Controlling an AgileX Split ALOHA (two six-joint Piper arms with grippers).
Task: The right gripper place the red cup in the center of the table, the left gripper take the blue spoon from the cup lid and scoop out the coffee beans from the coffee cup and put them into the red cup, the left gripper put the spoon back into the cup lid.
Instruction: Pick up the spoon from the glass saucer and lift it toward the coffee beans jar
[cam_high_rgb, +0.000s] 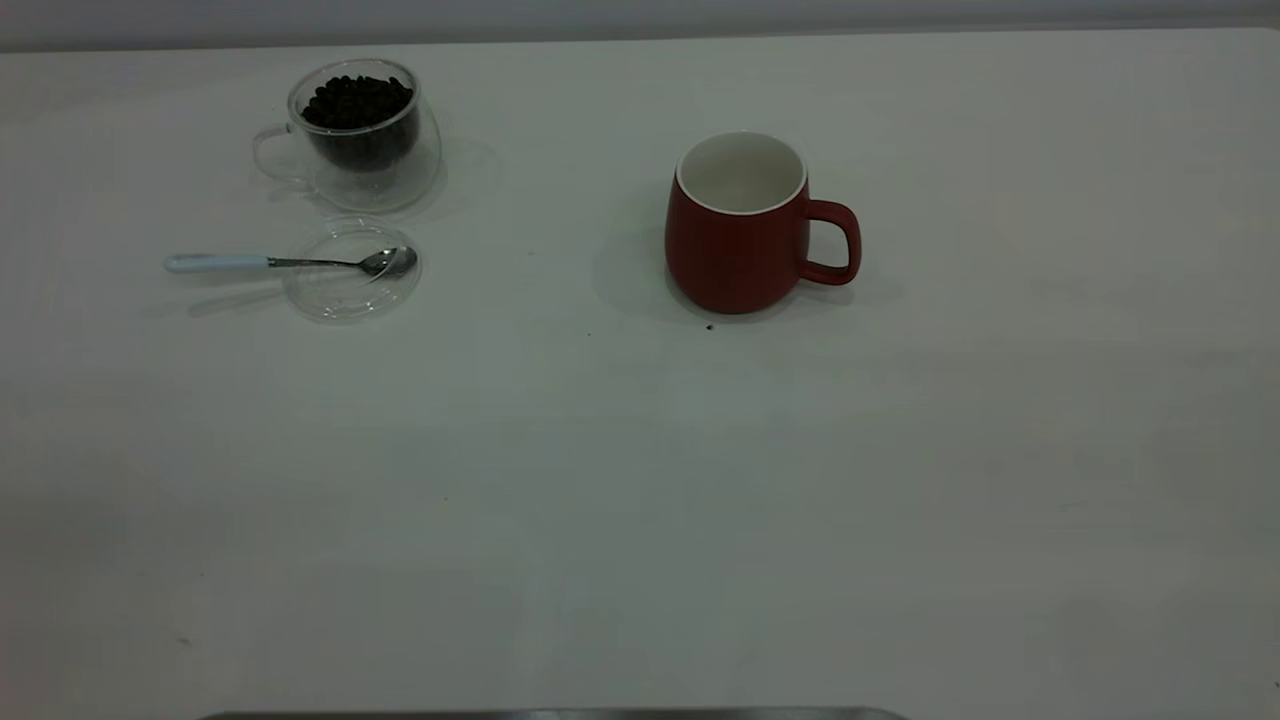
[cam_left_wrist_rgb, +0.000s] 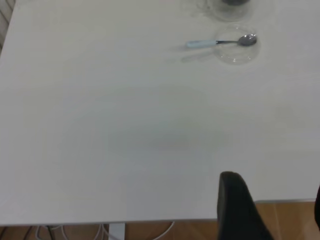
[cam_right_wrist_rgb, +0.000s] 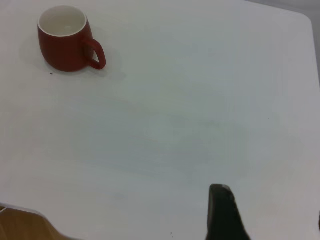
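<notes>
The red cup (cam_high_rgb: 740, 228) stands upright on the table (cam_high_rgb: 640, 480), a little right of the middle in the exterior view, its white inside bare and its handle turned toward that view's right; a tiny dark speck lies on the table just in front of its base. Far from it, toward the left rear, the coffee cup (cam_high_rgb: 355, 132) stands upright with the beans (cam_high_rgb: 356, 102) heaped in it nearly to the rim. Just in front of that cup lies the lid (cam_high_rgb: 350, 270), flat on the table. The spoon (cam_high_rgb: 285, 262) rests across the lid, its metal bowl inside the rim and its pale handle sticking out past the edge to the exterior view's left. Neither arm shows in the exterior view. The left gripper (cam_left_wrist_rgb: 272, 210) hangs back at the near table edge, with only 1 black finger (cam_left_wrist_rgb: 235, 205) fully in its wrist view and a sliver of the other at the frame edge, so the jaws stand wide; the spoon and lid lie well ahead of them, apart from any finger. The right gripper (cam_right_wrist_rgb: 270, 215) likewise sits over the near part of the table, jaws wide, holding nothing, with the red cup well ahead and off to 1 side.
</notes>
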